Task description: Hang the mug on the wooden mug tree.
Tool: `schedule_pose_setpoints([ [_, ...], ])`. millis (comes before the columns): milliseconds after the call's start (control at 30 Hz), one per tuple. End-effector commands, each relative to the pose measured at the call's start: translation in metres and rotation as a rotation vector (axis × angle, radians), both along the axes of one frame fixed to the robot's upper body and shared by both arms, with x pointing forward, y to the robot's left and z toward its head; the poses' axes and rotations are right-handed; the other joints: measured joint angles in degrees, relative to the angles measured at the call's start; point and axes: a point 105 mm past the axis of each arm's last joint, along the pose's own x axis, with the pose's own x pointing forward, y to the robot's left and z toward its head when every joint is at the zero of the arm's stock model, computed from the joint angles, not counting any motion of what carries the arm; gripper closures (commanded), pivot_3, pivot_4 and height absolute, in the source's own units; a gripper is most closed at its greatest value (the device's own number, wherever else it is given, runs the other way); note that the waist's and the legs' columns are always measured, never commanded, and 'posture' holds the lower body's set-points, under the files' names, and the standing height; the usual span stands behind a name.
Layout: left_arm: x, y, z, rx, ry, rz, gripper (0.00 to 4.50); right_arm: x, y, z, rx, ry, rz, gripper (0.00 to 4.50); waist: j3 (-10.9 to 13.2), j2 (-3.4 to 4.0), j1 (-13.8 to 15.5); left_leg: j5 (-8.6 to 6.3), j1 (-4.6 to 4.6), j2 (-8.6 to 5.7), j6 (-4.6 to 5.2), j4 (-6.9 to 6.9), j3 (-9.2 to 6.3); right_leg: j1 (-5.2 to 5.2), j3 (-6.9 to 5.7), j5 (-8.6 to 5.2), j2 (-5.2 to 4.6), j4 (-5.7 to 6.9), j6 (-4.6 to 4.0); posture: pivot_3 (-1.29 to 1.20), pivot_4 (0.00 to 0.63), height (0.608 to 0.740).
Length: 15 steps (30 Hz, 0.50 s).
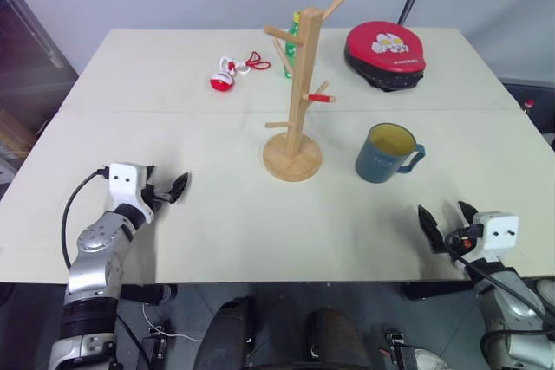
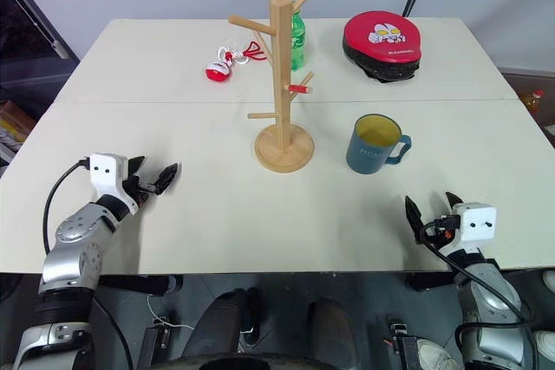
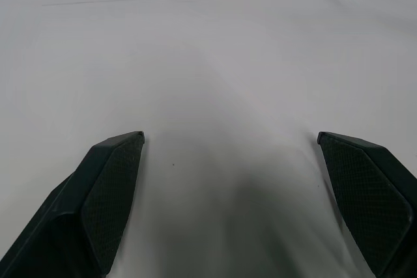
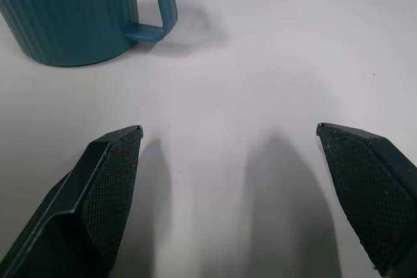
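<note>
Left eye view: the mug (image 1: 385, 154) stands upright on the table (image 1: 217, 223), right of centre, its handle pointing toward the right edge, yellow inside showing. The wooden mug tree (image 1: 297, 93) stands just left of it, apart from it, near the middle of the table, with 1 red-tipped peg facing the mug. Toward the far edge lie a red and white object with a red cord (image 1: 231, 73), a green bottle (image 1: 290, 44) behind the tree's post, and a red and black pad (image 1: 385, 55) near the far right corner. The left gripper (image 1: 170, 188) hovers over the near left part of the table, released and holding nothing. The right gripper (image 1: 447, 226) sits at the near edge toward the right corner, fingers spread, well short of the mug.

Right eye view: same layout; the mug stays free of both grippers.

Left wrist view: 2 black fingers (image 3: 107, 190) stand wide apart over bare table.

Right wrist view: the fingers (image 4: 104, 190) are spread wide and empty, with the mug's ribbed side and handle ahead, untouched
</note>
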Motion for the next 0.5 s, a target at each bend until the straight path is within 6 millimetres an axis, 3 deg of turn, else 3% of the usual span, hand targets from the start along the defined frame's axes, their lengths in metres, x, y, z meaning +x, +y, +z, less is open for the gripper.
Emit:
schedule_pose_setpoints([
  [33, -0.001, 0.004, 0.0, 0.018, 0.003, 0.015, 0.0, -0.002, -0.007, 0.0, -0.004, 0.0, -0.019, 0.06, -0.01, -0.01, -0.02, 0.0, 0.0, 0.0, 0.0, 0.0, 0.0, 0.0, 0.0, 0.0, 0.0, 0.0, 0.0, 0.0, 0.15, 0.74],
  [200, -0.001, -0.001, 0.0, -0.009, 0.001, -0.002, 0.0, -0.002, -0.007, 0.002, -0.015, -0.006, -0.02, 0.06, -0.01, 0.0, 0.01, 0.0, 0.01, 0.0, -0.01, 0.0, 0.0, 0.01, 0.0, 0.0, -0.01, 0.0, -0.01, 0.0, 0.15, 0.74],
  [300, -0.004, -0.013, 0.002, -0.016, -0.002, -0.07, 0.0, -0.004, -0.005, 0.006, -0.027, -0.013, -0.015, 0.06, -0.01, 0.0, 0.11, -0.01, 0.0, 0.0, -0.01, 0.0, 0.0, 0.01, 0.01, 0.0, -0.03, -0.02, -0.01, 0.0, 0.15, 0.74],
  [367, -0.008, -0.027, 0.008, -0.018, -0.028, -0.153, 0.0, -0.003, -0.003, 0.009, -0.031, -0.02, -0.009, 0.06, -0.01, 0.0, 0.2, -0.01, -0.02, 0.0, 0.0, -0.01, 0.0, 0.01, 0.01, 0.0, -0.04, -0.06, -0.01, 0.0, 0.15, 0.74],
  [500, -0.033, -0.081, 0.034, -0.079, -0.105, -0.493, 0.0, 0.005, 0.003, 0.022, -0.047, -0.054, 0.018, 0.06, 0.0, 0.02, 0.2, -0.03, -0.11, 0.0, 0.0, -0.04, 0.01, -0.04, 0.02, 0.01, -0.07, -0.2, -0.07, 0.0, 0.15, 0.74],
])
